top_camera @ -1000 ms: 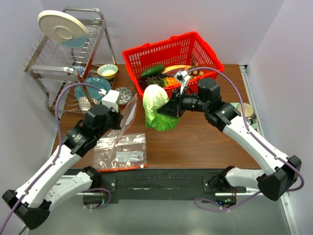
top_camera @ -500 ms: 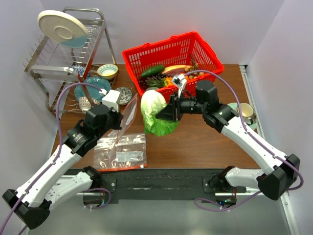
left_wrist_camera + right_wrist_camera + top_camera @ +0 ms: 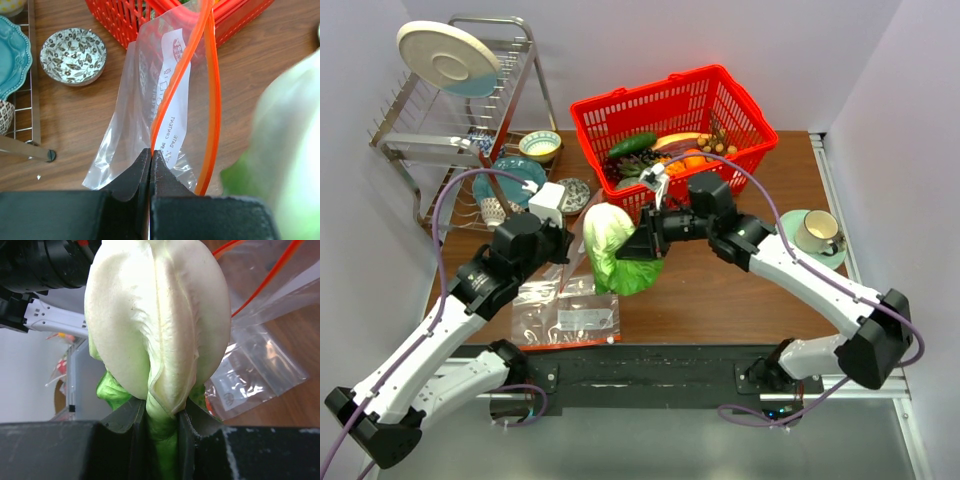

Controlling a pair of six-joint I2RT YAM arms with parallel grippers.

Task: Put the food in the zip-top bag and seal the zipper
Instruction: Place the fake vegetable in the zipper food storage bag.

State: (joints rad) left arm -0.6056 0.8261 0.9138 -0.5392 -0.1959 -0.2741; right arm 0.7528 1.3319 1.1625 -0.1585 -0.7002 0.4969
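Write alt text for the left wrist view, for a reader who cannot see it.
The left tool is shut on one lip of a clear zip-top bag, whose red-orange zipper gapes open above a wooden table. A blurred pale-green cabbage fills the right edge; a patterned bowl and a red basket lie beyond.

Napa cabbage point(image 3: 608, 240) beside open zip-top bag point(image 3: 170, 95)

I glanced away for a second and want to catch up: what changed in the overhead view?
The right fingers, gripping the napa cabbage, carried it left toward the open mouth of the zip-top bag. The left fingers stay pinched on its zipper edge; the red basket and spare bag have not moved.
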